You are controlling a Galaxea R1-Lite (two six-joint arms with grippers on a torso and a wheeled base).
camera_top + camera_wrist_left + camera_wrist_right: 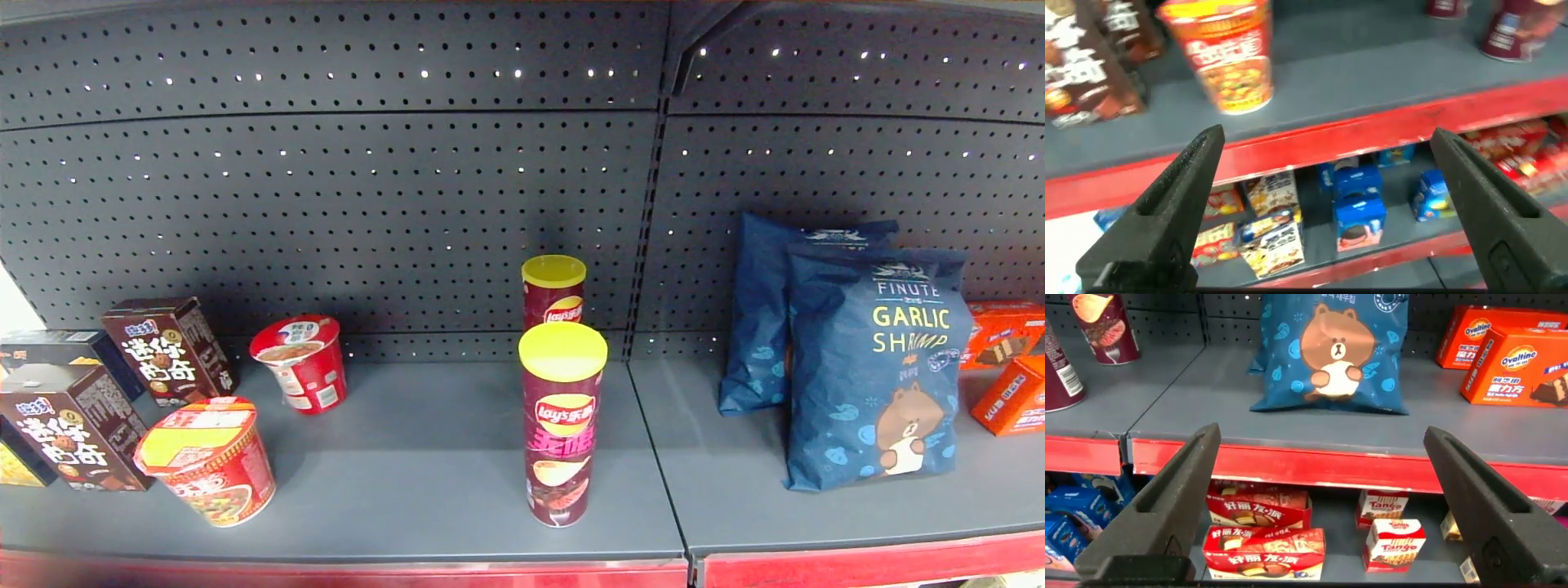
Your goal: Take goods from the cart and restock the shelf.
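Maroon chip can (yellow lid) upright on grey shelf, twin can behind

Even overhead light, soft shadows, bright specks through pegboard holes, shelf edge bowed

pegboard back panel: dark, perforated | red front strip | 2 red snack boxes touching, lower tier

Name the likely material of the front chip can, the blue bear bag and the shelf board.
The front chip can: probably paperboard tube, glossy print, plastic-looking yellow lid. The blue bear bag: soft matte film, creased. The shelf board: likely painted metal, matte grey.
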